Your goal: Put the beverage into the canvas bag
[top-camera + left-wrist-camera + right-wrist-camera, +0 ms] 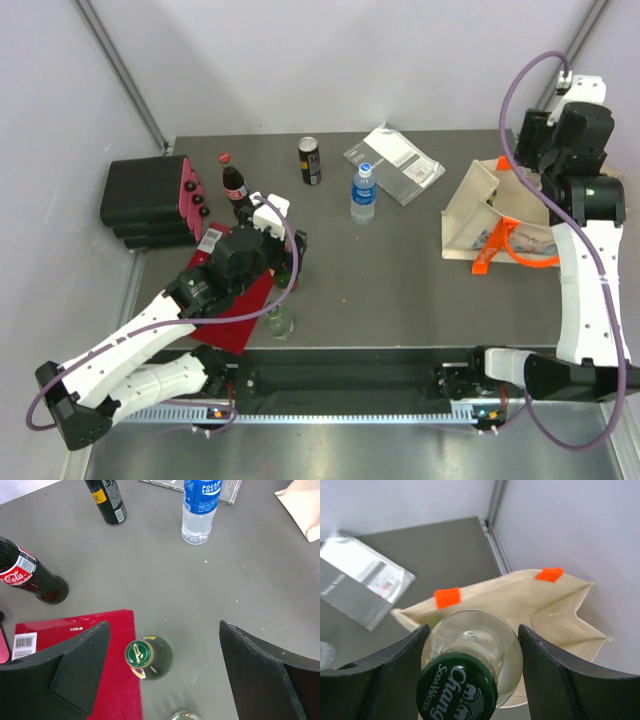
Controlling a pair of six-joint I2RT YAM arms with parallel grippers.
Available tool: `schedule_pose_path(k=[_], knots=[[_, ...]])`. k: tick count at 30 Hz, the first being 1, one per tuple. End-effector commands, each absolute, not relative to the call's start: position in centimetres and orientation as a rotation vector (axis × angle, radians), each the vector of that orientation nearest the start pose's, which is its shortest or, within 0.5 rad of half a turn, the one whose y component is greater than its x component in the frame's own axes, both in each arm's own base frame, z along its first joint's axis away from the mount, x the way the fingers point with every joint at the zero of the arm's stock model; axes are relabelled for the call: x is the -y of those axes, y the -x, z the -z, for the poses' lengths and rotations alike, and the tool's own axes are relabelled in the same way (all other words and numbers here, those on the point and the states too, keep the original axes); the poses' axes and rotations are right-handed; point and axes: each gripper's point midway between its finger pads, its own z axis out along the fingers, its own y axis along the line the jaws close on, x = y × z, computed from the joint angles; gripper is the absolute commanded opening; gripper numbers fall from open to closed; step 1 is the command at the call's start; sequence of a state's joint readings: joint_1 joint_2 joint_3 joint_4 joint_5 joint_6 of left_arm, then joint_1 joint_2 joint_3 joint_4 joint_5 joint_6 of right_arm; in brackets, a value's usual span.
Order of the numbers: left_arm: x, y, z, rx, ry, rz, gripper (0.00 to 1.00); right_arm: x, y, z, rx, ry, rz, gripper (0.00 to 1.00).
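The beige canvas bag (478, 212) with orange handles lies open at the right; its mouth also shows in the right wrist view (545, 605). My right gripper (471, 662) is shut on a clear glass soda water bottle (475, 645) with a green cap, held upright above the bag's open mouth. In the top view the right gripper (548, 160) hangs over the bag's far right end. My left gripper (162, 647) is open, its fingers either side of a dark green bottle (148, 656) standing on the table, not touching it.
A cola bottle (235, 185), a black can (311, 160) and a blue-labelled water bottle (364, 193) stand mid-table. A grey packet (393, 162) lies at the back. A black case (145, 195) sits far left. A red booklet (235, 305) and a clear bottle (280, 322) are near the left gripper.
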State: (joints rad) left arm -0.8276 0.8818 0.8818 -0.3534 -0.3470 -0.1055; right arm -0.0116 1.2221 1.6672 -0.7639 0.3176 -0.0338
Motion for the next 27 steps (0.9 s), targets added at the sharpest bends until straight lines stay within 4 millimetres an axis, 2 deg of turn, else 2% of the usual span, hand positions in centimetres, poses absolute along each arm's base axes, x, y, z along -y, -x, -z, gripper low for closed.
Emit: schedule_pose_path(k=[1,7,12,13,14,16,17,18,27], knots=[[19.6,-25.1,-27.2,-1.820,-0.441,0.341,0.94,9.5,-35.4,-43.5,-1.714,-0.279,0.329,0.00],[19.5,-25.1,-27.3,-1.817,-0.438,0.342,0.94,13.3,-37.6,-41.7,-1.687,-0.402,0.349,0.00],[19.5,-25.1,-27.3,-1.817,-0.439,0.343,0.94,13.5,-40.0,-40.8,-1.602,-0.367,0.318,0.00],[19.5,-25.1,-27.3,-1.818,-0.438,0.341,0.93,14.0,-40.3,-39.4,-1.613,-0.394,0.323,0.00],[19.5,-25.1,-27.2,-1.819,-0.439,0.340,0.93,14.3,-40.6,-39.2,-1.602,-0.408,0.320,0.00],[19.5,-25.1,-27.3,-1.817,-0.435,0.339,0.94,14.8,-41.5,-37.2,-1.634,-0.441,0.307,0.00],[19.5,-25.1,-27.3,-1.817,-0.434,0.340,0.94,14.9,-41.8,-36.8,-1.632,-0.444,0.303,0.00],[19.4,-25.1,-27.3,-1.817,-0.435,0.339,0.93,15.0,-42.2,-35.4,-1.657,-0.450,0.302,0.00],[19.4,-25.1,-27.3,-1.818,-0.434,0.335,0.94,16.1,-42.8,-31.1,-1.692,-0.496,0.312,0.00]])
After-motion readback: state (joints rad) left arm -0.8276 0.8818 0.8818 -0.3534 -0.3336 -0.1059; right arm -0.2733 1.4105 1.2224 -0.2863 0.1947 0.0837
